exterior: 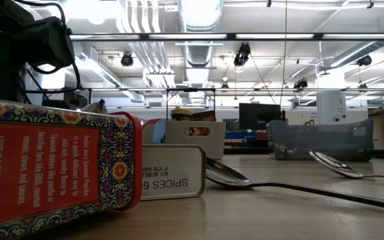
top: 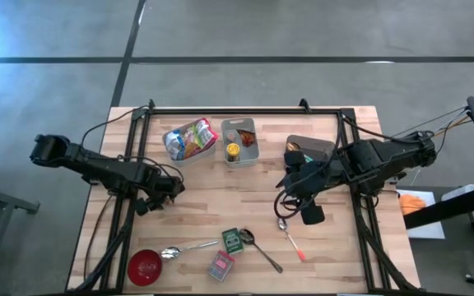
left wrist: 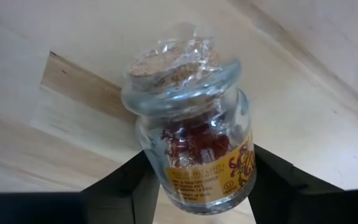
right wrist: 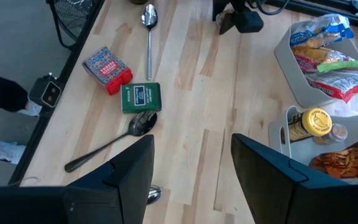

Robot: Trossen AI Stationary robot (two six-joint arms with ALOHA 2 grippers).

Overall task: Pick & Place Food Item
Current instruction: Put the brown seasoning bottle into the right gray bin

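While the left gripper (left wrist: 201,186) clasps the jar (left wrist: 194,134), placing remains; the right gripper (right wrist: 191,180) waits open.

- We see a small clear glass jar (left wrist: 194,149) with a cork stopper under crinkled plastic wrap.
- It holds red-orange saffron-like threads and carries a yellow label with red lettering.
- It stands between the left gripper's (left wrist: 197,186) two dark fingers (left wrist: 126,183), tilted a little, with the pale wooden bench (left wrist: 55,87) behind it.
- We cannot tell whether the fingers touch the glass.
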